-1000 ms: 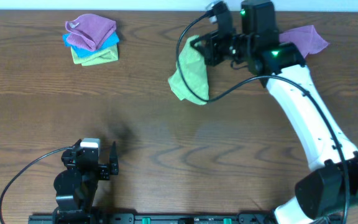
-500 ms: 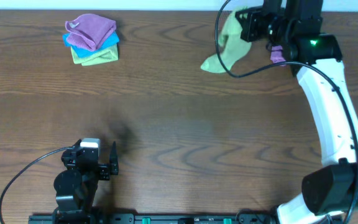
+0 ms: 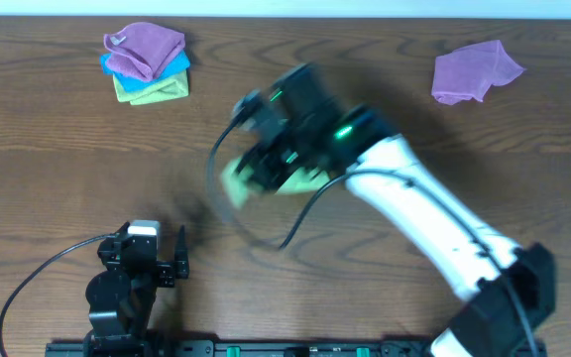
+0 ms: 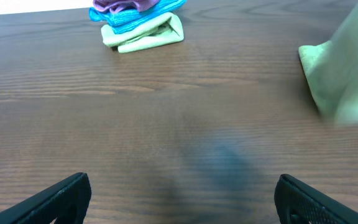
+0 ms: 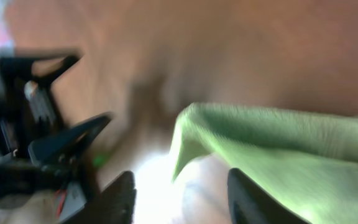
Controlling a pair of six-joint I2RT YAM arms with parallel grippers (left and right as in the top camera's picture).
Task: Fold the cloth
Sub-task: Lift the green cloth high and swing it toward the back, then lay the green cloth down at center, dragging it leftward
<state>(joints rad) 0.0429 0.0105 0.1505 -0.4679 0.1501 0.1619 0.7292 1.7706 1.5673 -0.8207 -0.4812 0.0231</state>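
A light green cloth (image 3: 238, 184) hangs in the air near the table's middle, blurred by motion, partly under my right arm. In the right wrist view the green cloth (image 5: 272, 146) spreads just ahead of my right gripper (image 5: 179, 193). Its two dark fingers stand apart, and the cloth's edge hangs loose over the gap without being pinched. My left gripper (image 4: 183, 186) is open over bare wood at the front left, and the green cloth (image 4: 344, 68) shows at that view's right edge. From overhead, the left gripper (image 3: 162, 260) sits close to the cloth.
A stack of folded cloths (image 3: 147, 64), purple on blue on green, sits at the back left. A crumpled purple cloth (image 3: 474, 69) lies at the back right. The right arm (image 3: 434, 228) crosses the table diagonally from the front right.
My right arm has swung from the back right to the table's middle, carrying the green cloth along. Its jaws were shut on the cloth and now stand apart. The left arm has not moved.
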